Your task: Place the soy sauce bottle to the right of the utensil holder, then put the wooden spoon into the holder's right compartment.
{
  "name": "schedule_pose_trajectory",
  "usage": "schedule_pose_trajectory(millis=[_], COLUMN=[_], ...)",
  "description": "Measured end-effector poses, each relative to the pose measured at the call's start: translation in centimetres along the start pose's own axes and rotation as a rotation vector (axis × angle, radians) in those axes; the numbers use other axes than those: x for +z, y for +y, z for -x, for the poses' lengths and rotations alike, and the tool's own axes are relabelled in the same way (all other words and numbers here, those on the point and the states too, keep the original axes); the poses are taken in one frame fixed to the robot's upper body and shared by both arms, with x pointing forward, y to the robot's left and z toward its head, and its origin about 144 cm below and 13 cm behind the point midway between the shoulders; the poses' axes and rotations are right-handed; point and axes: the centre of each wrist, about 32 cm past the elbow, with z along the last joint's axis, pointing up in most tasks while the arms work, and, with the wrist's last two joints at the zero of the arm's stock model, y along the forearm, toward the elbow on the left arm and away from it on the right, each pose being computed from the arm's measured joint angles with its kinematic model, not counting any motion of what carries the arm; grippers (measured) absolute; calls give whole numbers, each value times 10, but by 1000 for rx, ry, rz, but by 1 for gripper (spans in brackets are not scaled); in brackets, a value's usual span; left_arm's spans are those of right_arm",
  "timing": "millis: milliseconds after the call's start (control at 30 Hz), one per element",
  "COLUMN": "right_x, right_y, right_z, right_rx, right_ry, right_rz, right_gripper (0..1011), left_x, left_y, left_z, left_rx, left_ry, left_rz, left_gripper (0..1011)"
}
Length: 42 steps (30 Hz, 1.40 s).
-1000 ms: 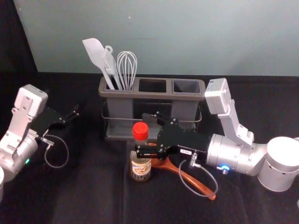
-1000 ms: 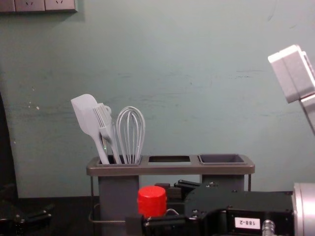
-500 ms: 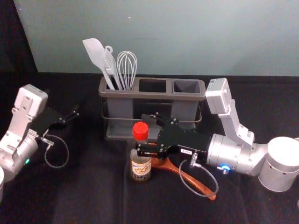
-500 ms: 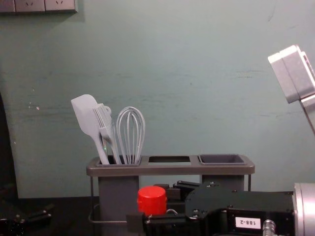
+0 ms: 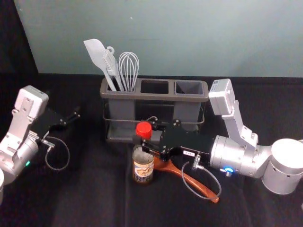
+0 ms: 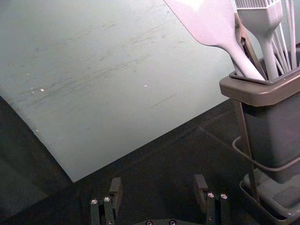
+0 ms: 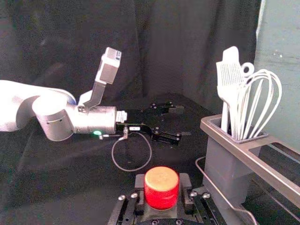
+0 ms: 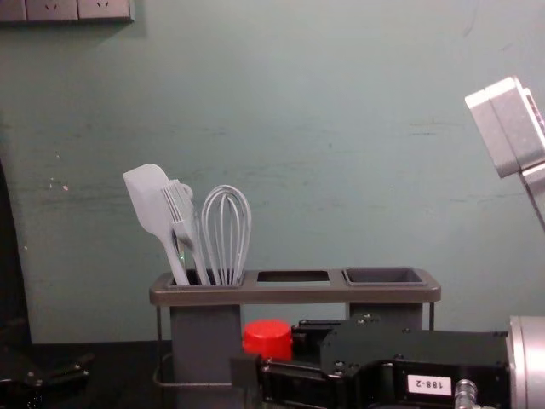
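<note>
The soy sauce bottle [image 5: 143,166], red-capped, stands upright in front of the utensil holder [image 5: 135,96]. My right gripper [image 5: 146,137] reaches in from the right and is closing on the bottle just below its cap. In the right wrist view the red cap [image 7: 161,187] sits between the fingers of my right gripper [image 7: 161,194]. Beside the bottle lies the wooden spoon [image 5: 196,183], its head partly hidden by the right gripper. The holder's right compartment [image 5: 188,87] has nothing in it. My left gripper [image 5: 72,119] is parked open left of the holder; the left wrist view shows this gripper [image 6: 157,190] too.
A spatula [image 5: 97,56], a brush and a whisk [image 5: 128,68] stand in the holder's left compartment. A wall [image 5: 165,38] rises behind the holder. The right gripper's cable loops over the spoon's handle.
My right gripper's fingers have closed in on the bottle from both sides. The bottle's cap has shifted slightly to the right. The left arm has stayed put.
</note>
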Motion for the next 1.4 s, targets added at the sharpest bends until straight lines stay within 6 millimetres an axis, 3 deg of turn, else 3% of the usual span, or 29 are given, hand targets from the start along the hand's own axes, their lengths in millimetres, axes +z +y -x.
schedule_pose_trajectory(millis=[33,167,567,833,1133,1400], right_x=[0,0,12,30,44,40], right_y=[0,0,-2,-14,-45,-92], right_z=[0,0,4,9,21,30], right_rx=[0,0,9,-16,-69,-166], right_ry=[0,-1,-31,-64,-85,-71], right_rz=[0,-1,-20,-44,-50,-36], right_gripper=[457,383,382,382,382,382], left_x=[0,0,0,0,0,0], left_y=[0,0,0,0,0,0], left_z=[0,0,0,0,0,0], left_rx=[0,0,0,0,0,0], left_ry=[0,0,0,0,0,0], left_rz=[0,0,0,0,0,0], left_gripper=[1005,1005,1005,1005,1005,1005])
